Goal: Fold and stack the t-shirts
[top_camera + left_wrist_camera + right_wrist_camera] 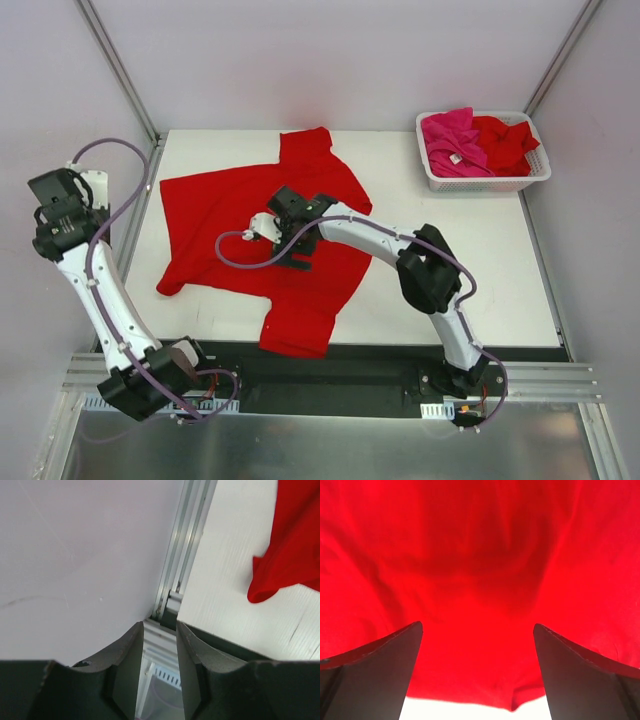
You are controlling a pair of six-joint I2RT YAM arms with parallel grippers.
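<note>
A bright red t-shirt (pixel 230 215) lies spread, a little rumpled, on the white table (pixel 450 270); one part hangs over the near edge. My right gripper (pixel 292 232) hovers over the shirt's middle, wide open and empty. In the right wrist view both fingers (pixel 380 670) frame the red cloth (pixel 480 580), with a strip of table below. My left gripper (pixel 60 215) is raised off the table's left side; its fingers (pixel 125 670) stand a narrow gap apart and hold nothing. A corner of the shirt (pixel 285 565) shows in the left wrist view.
A white slotted basket (pixel 485 182) stands at the back right. It holds a magenta-pink shirt (pixel 450 138) with a white label and a red shirt (pixel 505 140). Metal frame posts (pixel 185 545) and pale walls enclose the table.
</note>
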